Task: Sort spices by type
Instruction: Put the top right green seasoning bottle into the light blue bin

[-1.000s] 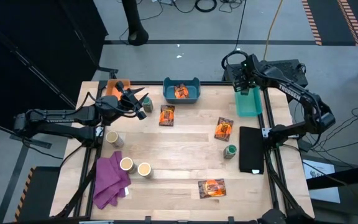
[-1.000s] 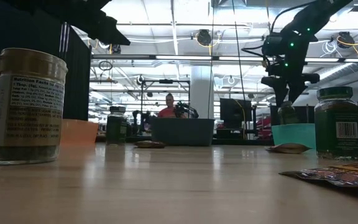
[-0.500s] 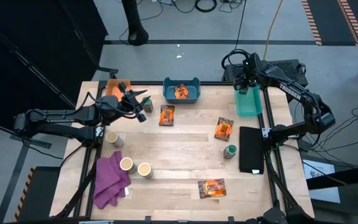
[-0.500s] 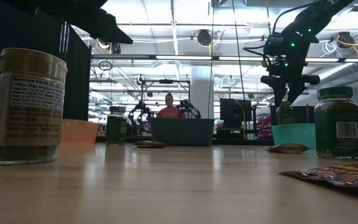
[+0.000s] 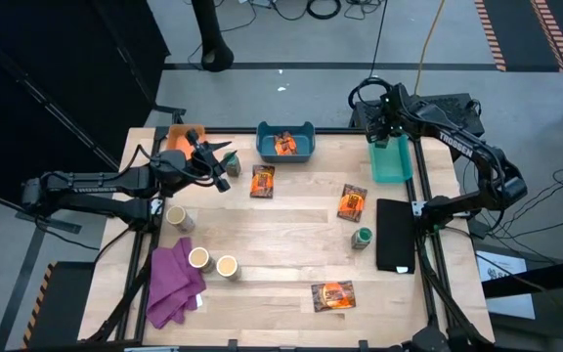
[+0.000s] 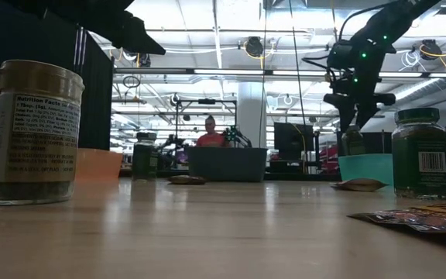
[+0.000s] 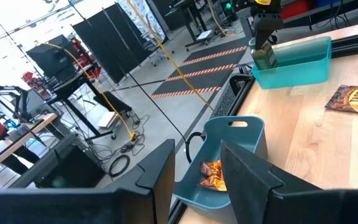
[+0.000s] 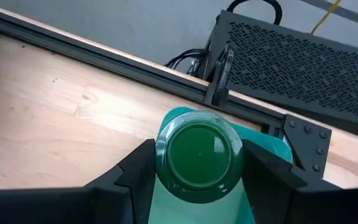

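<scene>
My right gripper (image 5: 389,129) is shut on a dark-green jar (image 8: 199,154) above the far end of the teal bin (image 5: 391,164). My left gripper (image 7: 196,152) hovers open and holds nothing, at the table's far left above another green jar (image 5: 231,165) that stands on its base beside the orange bin (image 5: 174,137). The blue bin (image 5: 285,147) holds an orange packet. Three packets (image 5: 262,181), (image 5: 352,202), (image 5: 332,295) lie flat on the table. A green jar (image 5: 362,238) and three tan jars (image 5: 179,217), (image 5: 199,258), (image 5: 227,266) stand upright. My right gripper pinches the jar's round side just below the green lid (image 8: 160,163) between its two fingers. The fingers slant down from above, and the lid faces back toward the wrist. The jar (image 6: 352,141) hangs clear above the teal bin, close to upright.
A purple cloth (image 5: 174,284) lies at the near left and a black pad (image 5: 395,235) along the right edge. A person (image 6: 210,136) is in the room beyond the far edge. Bare wood lies at the table's middle.
</scene>
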Controlling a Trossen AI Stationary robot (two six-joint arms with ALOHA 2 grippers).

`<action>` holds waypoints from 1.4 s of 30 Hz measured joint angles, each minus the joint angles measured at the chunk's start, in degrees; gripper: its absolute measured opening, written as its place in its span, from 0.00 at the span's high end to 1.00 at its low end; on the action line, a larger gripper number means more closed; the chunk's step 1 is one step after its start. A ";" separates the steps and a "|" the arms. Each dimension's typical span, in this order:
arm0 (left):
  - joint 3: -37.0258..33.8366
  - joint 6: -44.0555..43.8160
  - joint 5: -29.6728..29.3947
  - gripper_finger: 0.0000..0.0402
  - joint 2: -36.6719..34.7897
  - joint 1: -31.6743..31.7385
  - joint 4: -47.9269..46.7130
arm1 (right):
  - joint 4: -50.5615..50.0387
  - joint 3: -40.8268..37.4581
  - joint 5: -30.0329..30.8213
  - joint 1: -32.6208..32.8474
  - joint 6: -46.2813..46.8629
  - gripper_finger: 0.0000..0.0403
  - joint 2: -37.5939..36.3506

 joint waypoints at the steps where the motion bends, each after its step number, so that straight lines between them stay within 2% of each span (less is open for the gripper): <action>1: 0.00 0.00 0.00 0.67 0.00 0.00 0.00 | -0.02 0.00 0.02 -0.04 -0.28 0.56 0.05; 12: 0.00 0.02 0.00 0.67 0.00 0.00 0.00 | -0.49 -0.13 0.31 -0.04 -0.87 0.57 0.13; 15: 0.00 0.02 0.00 0.67 0.00 0.00 0.00 | 0.10 -2.38 0.43 -0.04 -0.83 0.56 0.12; 18: 0.00 0.02 0.00 0.67 0.00 -0.02 0.00 | 2.42 -5.59 2.42 0.87 -1.30 0.57 0.09; 21: 0.00 0.02 0.01 0.67 0.02 -0.01 0.01 | 7.58 -7.88 1.91 1.51 -0.71 0.57 0.01; 32: 0.00 0.02 0.02 0.67 0.02 -0.01 0.13 | 9.49 -9.31 2.15 0.94 -0.83 0.56 -0.10; 42: 0.00 0.02 0.02 0.67 0.02 -0.02 0.13 | 9.30 -9.33 2.10 0.94 -0.82 0.48 -0.09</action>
